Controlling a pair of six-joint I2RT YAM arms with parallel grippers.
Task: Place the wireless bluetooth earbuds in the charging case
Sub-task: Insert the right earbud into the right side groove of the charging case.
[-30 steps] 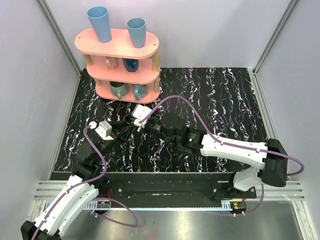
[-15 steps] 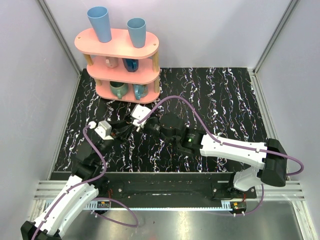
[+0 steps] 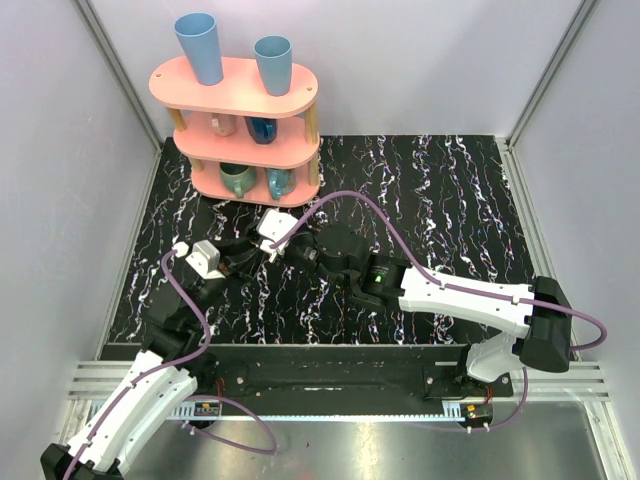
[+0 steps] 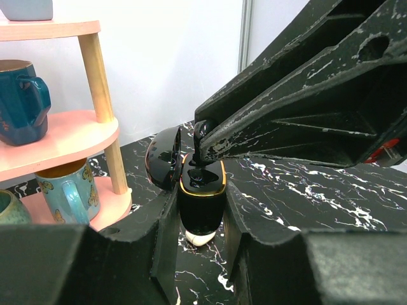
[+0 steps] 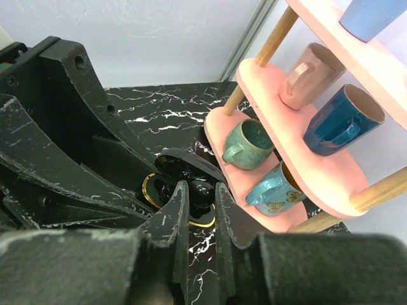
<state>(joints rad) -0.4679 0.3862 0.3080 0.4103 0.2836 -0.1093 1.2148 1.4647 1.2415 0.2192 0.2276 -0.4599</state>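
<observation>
The charging case [image 4: 201,198] looks glossy black with a gold rim. Its lid [image 4: 162,155] stands open to the left. My left gripper [image 4: 201,210] is shut on its lower body and holds it upright above the marble table. A pale rounded nub [image 4: 198,237] shows under the case; I cannot tell what it is. From above, my right gripper [image 5: 201,190] is shut on a small dark glossy earbud [image 5: 203,189], right over the case's open wells [image 5: 159,190]. In the top view the left gripper [image 3: 250,255] and the right gripper [image 3: 288,250] meet tip to tip.
A pink three-tier shelf [image 3: 240,100] with blue tumblers and mugs stands just behind the grippers. Its wooden post [image 4: 105,95] and a teal mug [image 4: 67,194] are close on the left. Black marble table [image 3: 450,200] stretches to the right, with walls on all sides.
Both grippers have drifted a little left and toward the shelf, still together. The right jaws have closed tighter on the earbud.
</observation>
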